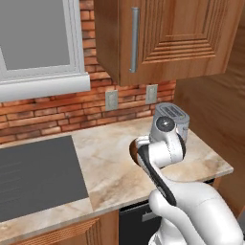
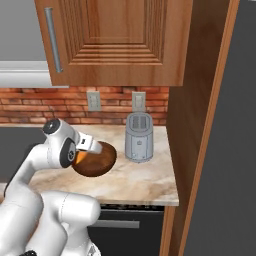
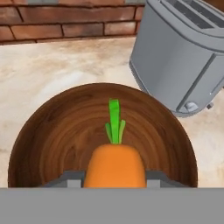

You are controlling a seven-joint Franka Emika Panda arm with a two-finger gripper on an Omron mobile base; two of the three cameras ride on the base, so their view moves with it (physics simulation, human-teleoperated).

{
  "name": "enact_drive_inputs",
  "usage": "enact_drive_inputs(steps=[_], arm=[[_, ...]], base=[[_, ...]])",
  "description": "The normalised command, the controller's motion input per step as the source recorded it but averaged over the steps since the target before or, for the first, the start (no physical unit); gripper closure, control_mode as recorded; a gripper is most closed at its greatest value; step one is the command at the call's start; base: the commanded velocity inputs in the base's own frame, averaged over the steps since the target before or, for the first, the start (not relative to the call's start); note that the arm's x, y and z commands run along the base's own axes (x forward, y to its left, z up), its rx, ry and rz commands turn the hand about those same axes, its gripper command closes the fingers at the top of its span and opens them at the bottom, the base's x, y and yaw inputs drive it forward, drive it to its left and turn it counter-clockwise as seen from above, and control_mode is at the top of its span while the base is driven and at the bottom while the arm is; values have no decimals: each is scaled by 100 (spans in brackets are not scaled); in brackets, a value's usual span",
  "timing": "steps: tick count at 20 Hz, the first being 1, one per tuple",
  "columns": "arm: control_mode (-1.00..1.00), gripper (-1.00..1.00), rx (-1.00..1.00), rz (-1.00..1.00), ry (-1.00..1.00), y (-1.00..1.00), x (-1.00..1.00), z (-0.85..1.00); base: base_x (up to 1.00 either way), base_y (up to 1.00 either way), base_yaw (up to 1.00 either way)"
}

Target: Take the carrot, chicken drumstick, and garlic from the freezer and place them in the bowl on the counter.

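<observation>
My gripper (image 3: 114,177) is shut on the carrot (image 3: 114,164), a stubby orange root whose green top points away from the hand. It hangs just above the middle of the round dark wooden bowl (image 3: 52,140), which holds nothing else. The bowl (image 2: 97,160) stands on the marble counter (image 2: 140,182) just left of the toaster. From the left base camera the arm covers most of the bowl (image 1: 132,150). The chicken drumstick, garlic and freezer are out of view.
A grey toaster (image 3: 183,57) (image 2: 138,137) (image 1: 174,119) stands close to the bowl's right side, against the brick wall. A dark cooktop (image 1: 38,174) lies at the counter's left. Wooden cabinets (image 2: 120,40) hang overhead. A tall wooden panel (image 2: 192,125) bounds the counter on the right.
</observation>
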Motion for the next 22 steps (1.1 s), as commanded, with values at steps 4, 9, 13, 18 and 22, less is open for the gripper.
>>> enact_drive_inputs(steps=[4, 9, 13, 18, 22], arm=[[-100, -100, -6, -2, 0, -1, 39, -9], [-100, -100, 0, 0, 0, 0, 0, 0], [-100, -100, 0, 0, -6, 0, -20, 11], [-100, -100, 0, -1, -19, 2, -81, 53], [-100, -100, 6, -6, -10, 3, -100, 46]], base=[[0, 0, 0], [0, 0, 0], [0, 0, 0], [0, 0, 0], [0, 0, 0]])
